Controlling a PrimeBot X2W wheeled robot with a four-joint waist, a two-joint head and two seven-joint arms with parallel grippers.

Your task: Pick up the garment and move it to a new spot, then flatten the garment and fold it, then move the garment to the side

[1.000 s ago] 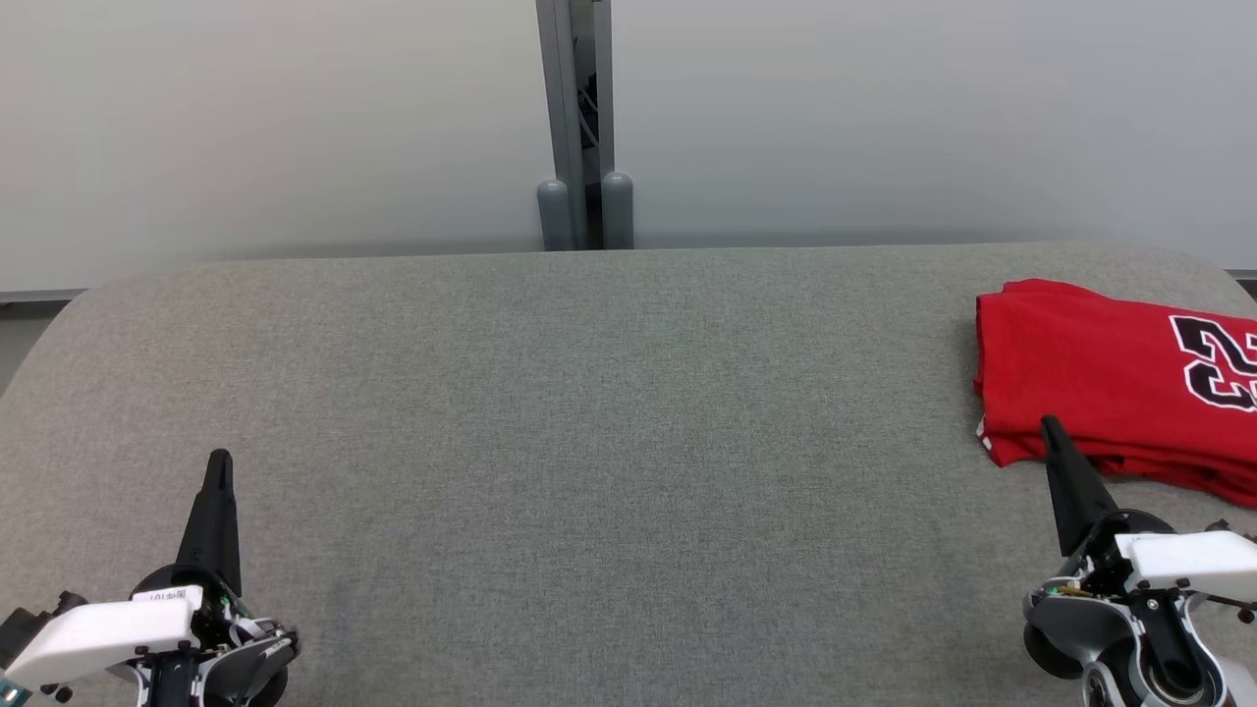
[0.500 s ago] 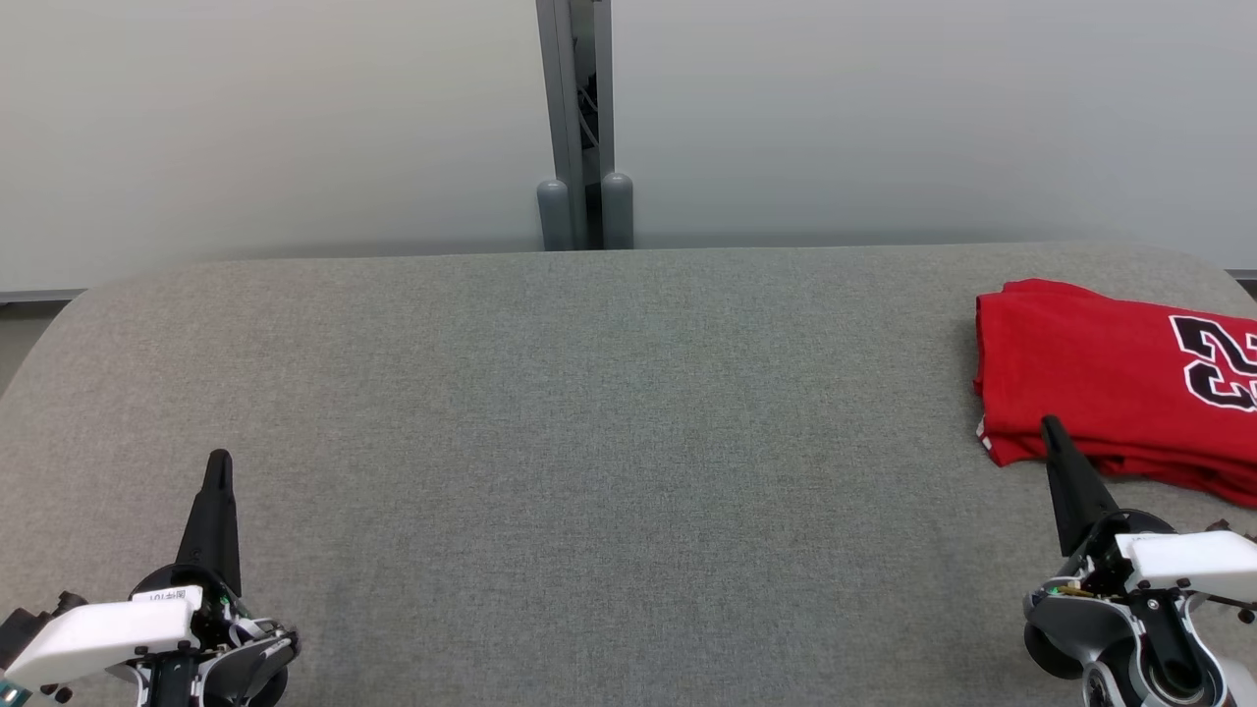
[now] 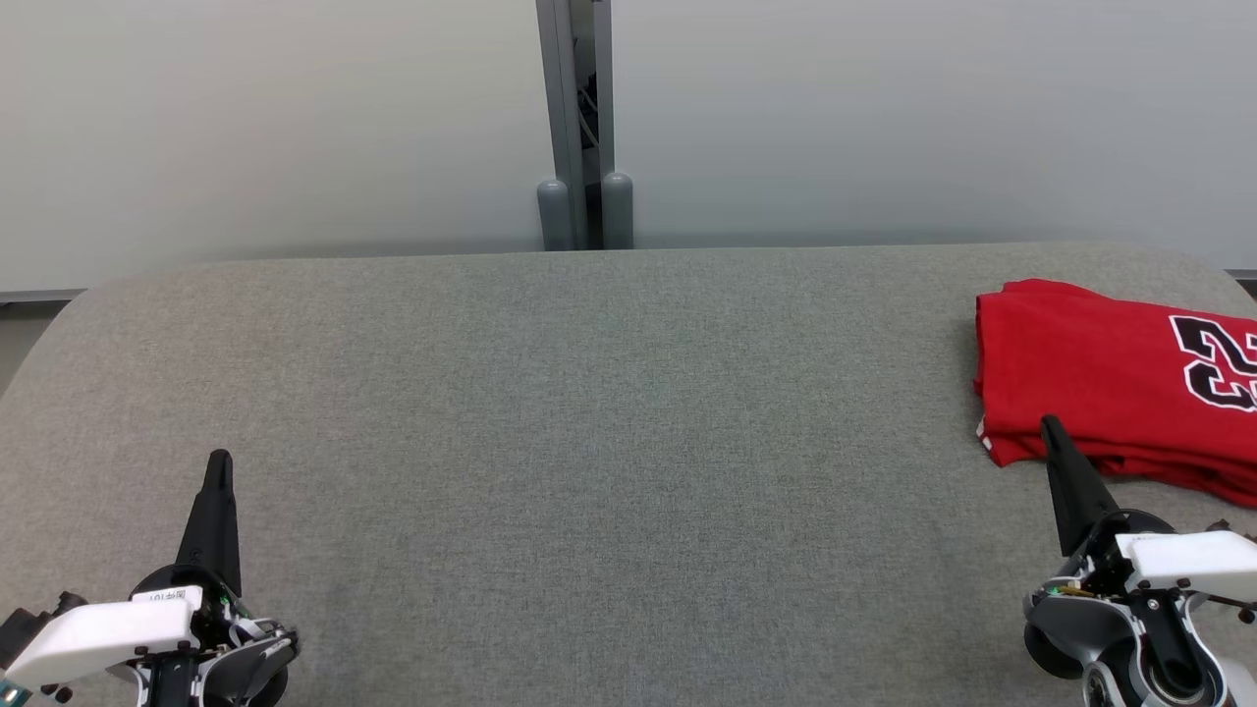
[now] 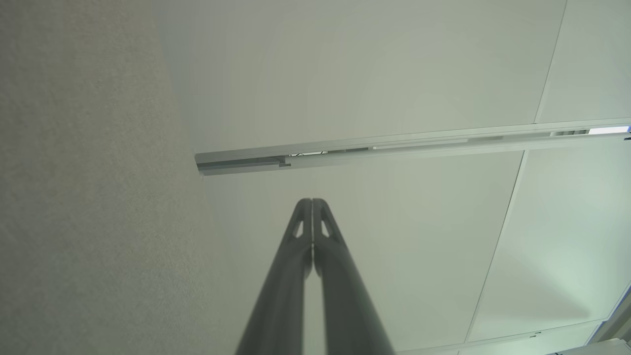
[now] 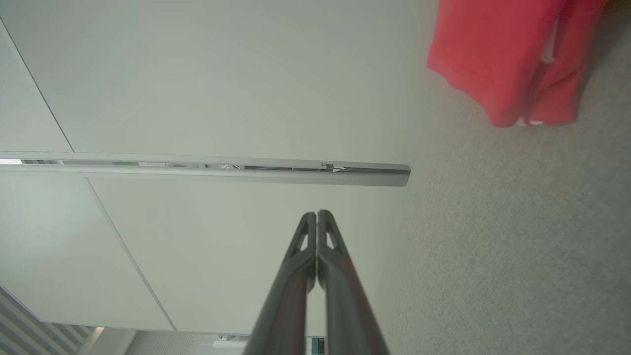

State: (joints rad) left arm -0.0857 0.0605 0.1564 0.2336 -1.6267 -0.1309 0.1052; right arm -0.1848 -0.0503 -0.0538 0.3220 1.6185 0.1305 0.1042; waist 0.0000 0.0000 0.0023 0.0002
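Observation:
A red garment (image 3: 1090, 378) with black-and-white numerals lies folded at the far right of the grey table (image 3: 609, 412), running off the head view's right edge. Its folded edge (image 5: 512, 64) appears at the top right of the right wrist view. My right gripper (image 3: 1053, 428) is shut with nothing in it, its tip just in front of the garment's near left corner. In the right wrist view its fingers (image 5: 317, 215) meet at the tips. My left gripper (image 3: 218, 460) rests at the lower left, shut and holding nothing; its fingers (image 4: 312, 202) are pressed together.
The table's far edge runs along pale wall panels with a grey vertical post (image 3: 579, 128) between them. The table's corners are rounded at the left and right. Broad grey cloth surface lies between the two grippers.

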